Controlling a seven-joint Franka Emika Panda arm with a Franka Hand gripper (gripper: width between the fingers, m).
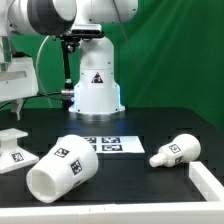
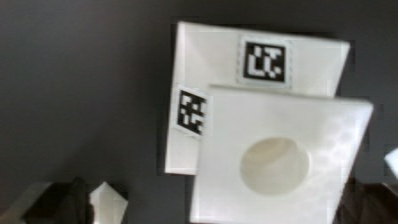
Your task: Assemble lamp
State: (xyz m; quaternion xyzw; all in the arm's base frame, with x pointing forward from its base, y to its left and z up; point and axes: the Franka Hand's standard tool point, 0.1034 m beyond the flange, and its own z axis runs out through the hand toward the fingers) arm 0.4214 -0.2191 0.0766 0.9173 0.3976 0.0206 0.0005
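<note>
In the exterior view the end effector hangs over the blocky base at the exterior view's left edge of the dark surface. The shade lies on its side nearby, and the bulb lies toward the exterior view's right. In the wrist view the fingertips stand apart, gripping nothing, above the base.

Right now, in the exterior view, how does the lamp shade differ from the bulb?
Size: the lamp shade is much bigger than the bulb. Shape: the lamp shade is a broad tapered cup; the bulb is slim with a round head. Place: the lamp shade lies on the exterior view's left of the marker board, the bulb on its right. Shared: both are white, tagged and lying on their sides.
</note>
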